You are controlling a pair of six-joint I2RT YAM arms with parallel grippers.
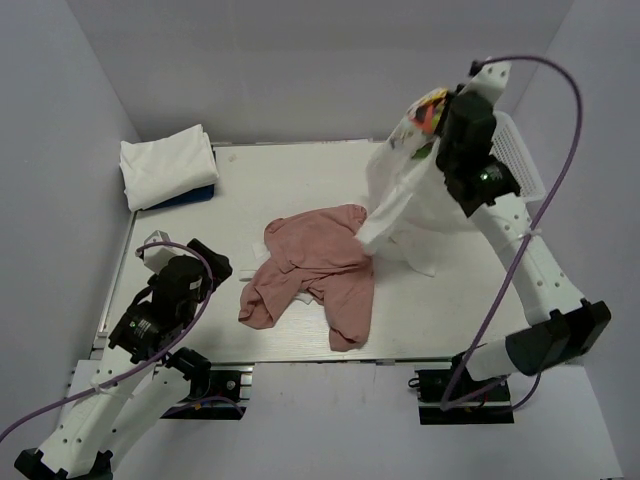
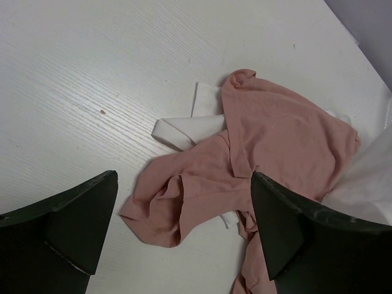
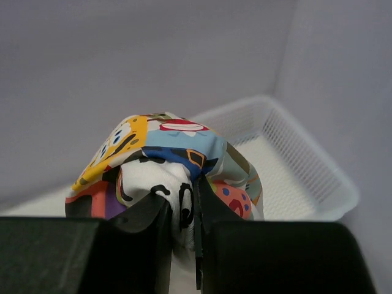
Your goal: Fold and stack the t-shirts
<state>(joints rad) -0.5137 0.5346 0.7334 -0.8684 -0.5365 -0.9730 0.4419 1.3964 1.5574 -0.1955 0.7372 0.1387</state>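
Step in hand: the right arm is holding the cartoon-print tee aloft, probably to shake it open and lay it flat. Folding of this one is not yet begun, by my reading.
Right jaws: they are pinching together on a bunched fold of the cartoon-print tee, high over the far right of the table. The cloth is draping down from them, with its lower end reaching the table.
Left jaws: they are standing wide apart, gripping nothing, low over the near left and pointing at the pink tee.
Pink tee: it is lying crumpled mid-table, its right edge touching the hanging tee. A bit of white cloth is peeking out from under it.
Stack: a folded white tee is sitting on a blue tee at the far left corner.
Basket: the white mesh basket is standing at the far right, behind the right arm.
Next move: it is likely calling for the right jaws to open and let go of the hanging tee, then close again.
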